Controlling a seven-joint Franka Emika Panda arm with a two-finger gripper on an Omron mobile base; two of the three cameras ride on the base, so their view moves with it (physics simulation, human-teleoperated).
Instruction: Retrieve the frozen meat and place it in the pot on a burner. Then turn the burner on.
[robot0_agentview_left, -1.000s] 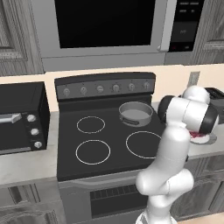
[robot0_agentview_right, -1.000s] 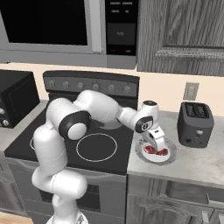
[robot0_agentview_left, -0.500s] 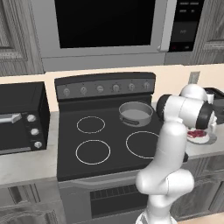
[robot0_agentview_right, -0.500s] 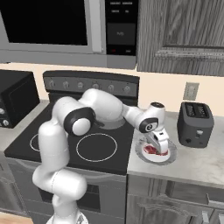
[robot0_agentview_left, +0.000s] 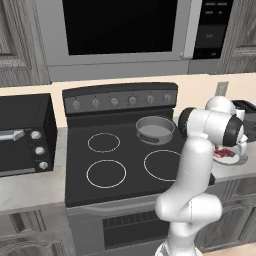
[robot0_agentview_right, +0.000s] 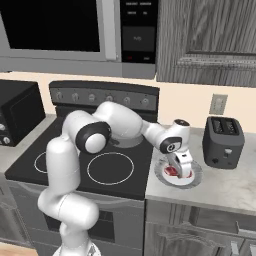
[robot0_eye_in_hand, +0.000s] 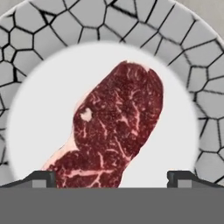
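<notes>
Kitchen cabinets of grey wood frame a dark stove (robot0_agentview_left: 120, 160) with four white burner rings, a row of knobs (robot0_agentview_left: 114, 101) along its back panel and a microwave (robot0_agentview_left: 120, 30) mounted above. Taking the stove as the landmark: the pot (robot0_agentview_left: 155, 129), shallow, round and grey, sits on the stove's back right burner, just in front of the knobs. Left of the stove, a black toaster oven (robot0_agentview_left: 22, 135) stands on the pale table (robot0_agentview_right: 220, 187). Right of the stove, on the same table, lies a round plate (robot0_agentview_right: 192, 175) with a cracked-tile pattern around its rim, and beyond it, farther from the stove, a dark toaster (robot0_agentview_right: 223, 142) stands below a wall outlet (robot0_agentview_right: 217, 104). The frozen meat (robot0_eye_in_hand: 113, 131), a long red slab with pale marbling, rests on the plate's white centre, well apart from the pot. The white arm reaches from the stove's front across to the plate, and the hand (robot0_agentview_right: 182, 172) points down right over the meat. From the hand view the two dark fingertips (robot0_eye_in_hand: 41, 178) stand wide apart, one on each side of the meat's near end, with the left tip just beside the meat and the right tip clear of it; they grip nothing.
</notes>
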